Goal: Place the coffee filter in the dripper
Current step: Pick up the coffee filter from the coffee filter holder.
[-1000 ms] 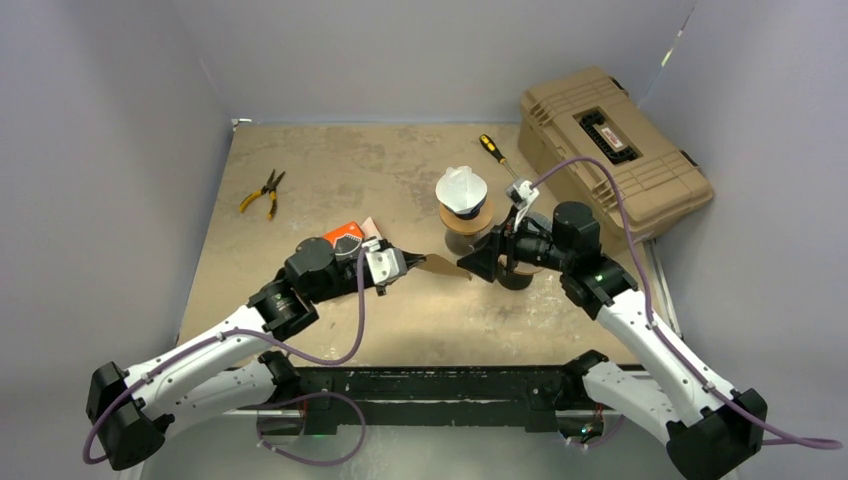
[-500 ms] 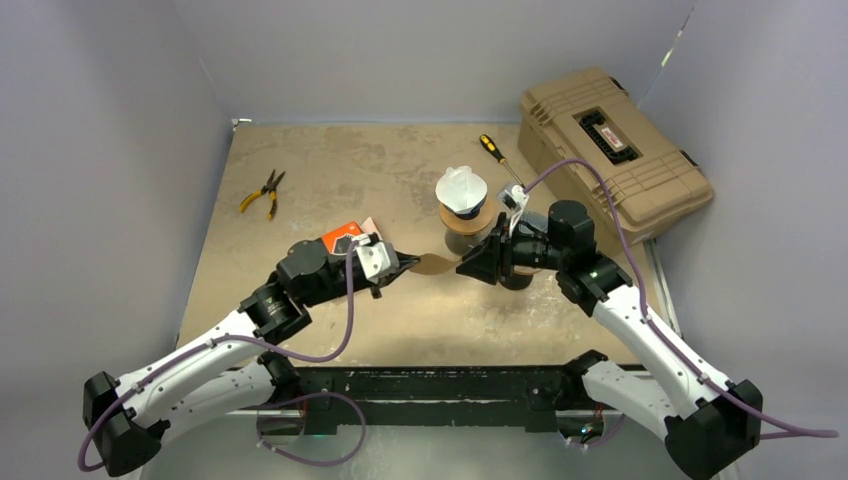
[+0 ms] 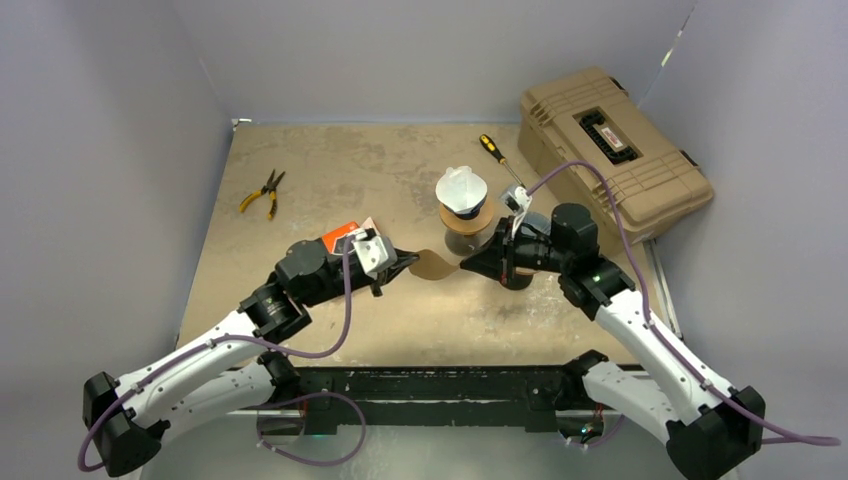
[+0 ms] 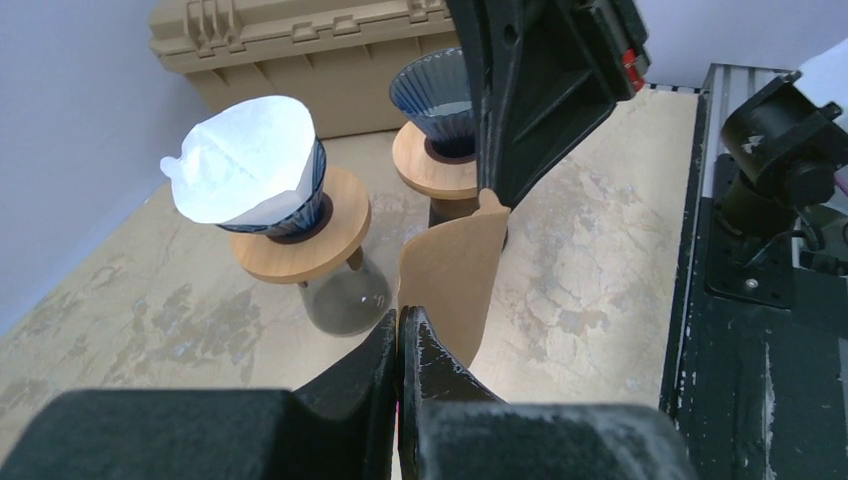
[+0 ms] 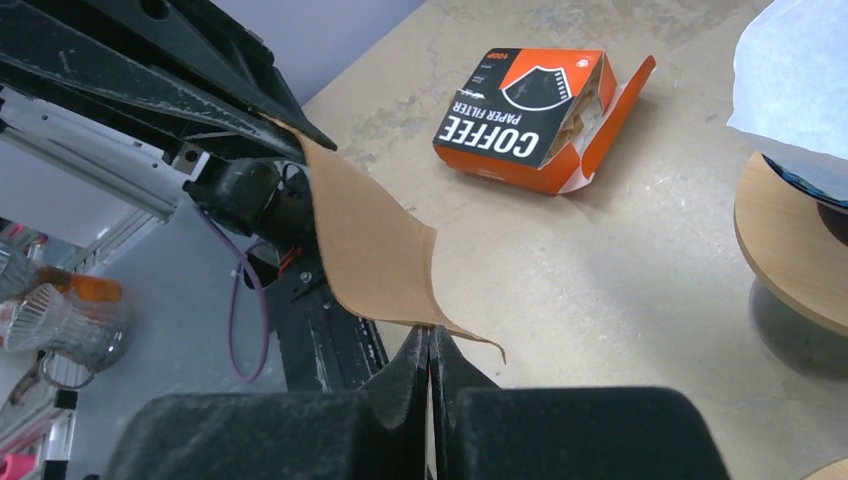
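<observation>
The brown paper coffee filter hangs in the air above the table, stretched between the two grippers near the middle of the work area. It is folded flat and bows a little along its length. The left gripper is clamped on its left edge; in the left wrist view its fingers are pressed together on the filter's lower corner. The right gripper has pinched the opposite edge: in the right wrist view its fingers meet on the paper's rim with no gap showing between them.

Just behind the right gripper stands the empty dripper, dark blue and ribbed, seated in a round wooden collar. From above the right wrist covers most of it, so its exact place on the table is hard to judge there. Beside it, farther from the arms, a second dripper of the same kind already holds a white paper filter; it sits on its own wooden collar atop a glass carafe.

To the left of the held filter, partly under the left wrist, lies an open orange box printed "COFFEE PAPER FILTER". A yellow-handled screwdriver lies beyond the drippers, near a closed tan tool case at the far right corner. Yellow-handled pliers lie well apart, on the far left of the table.
</observation>
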Controlling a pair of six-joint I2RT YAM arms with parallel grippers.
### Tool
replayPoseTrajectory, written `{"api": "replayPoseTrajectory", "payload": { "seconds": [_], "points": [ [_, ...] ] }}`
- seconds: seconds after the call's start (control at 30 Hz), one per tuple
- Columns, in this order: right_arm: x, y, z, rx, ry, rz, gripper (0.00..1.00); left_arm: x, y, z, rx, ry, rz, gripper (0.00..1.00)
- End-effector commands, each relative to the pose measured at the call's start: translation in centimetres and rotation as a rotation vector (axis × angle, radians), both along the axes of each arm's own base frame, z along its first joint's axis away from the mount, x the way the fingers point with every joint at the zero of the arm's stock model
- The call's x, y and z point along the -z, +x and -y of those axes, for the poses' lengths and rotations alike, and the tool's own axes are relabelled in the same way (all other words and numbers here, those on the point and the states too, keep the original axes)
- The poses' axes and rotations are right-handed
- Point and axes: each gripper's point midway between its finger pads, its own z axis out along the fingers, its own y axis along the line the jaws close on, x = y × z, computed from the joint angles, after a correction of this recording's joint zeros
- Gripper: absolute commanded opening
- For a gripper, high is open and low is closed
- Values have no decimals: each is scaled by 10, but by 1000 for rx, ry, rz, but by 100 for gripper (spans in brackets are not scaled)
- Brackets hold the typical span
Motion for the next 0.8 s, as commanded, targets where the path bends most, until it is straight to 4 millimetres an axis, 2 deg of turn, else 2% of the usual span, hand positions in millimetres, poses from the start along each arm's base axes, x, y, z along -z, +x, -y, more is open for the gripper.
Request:
{"api": "replayPoseTrajectory", "payload": {
  "seconds": [0.0,0.2,0.3,0.47,0.57,0.77],
  "points": [
    [-23,6,4,51,31,87,0,-19,13,-1,-73,-55,-12,0],
    [-31,8,10,98,36,108,0,-12,22,4,-108,-43,-83,0],
    [-31,6,10,91,35,111,0,-9,28,8,-120,-28,-108,0],
    [-25,12,17,153,6,95,2,-4,27,15,-80,21,-90,0],
    [-20,20,20,209,-16,58,20,-1,21,17,-30,59,-44,0],
    [-17,26,18,231,-10,18,44,-6,5,10,50,79,96,0]
  ]
}}
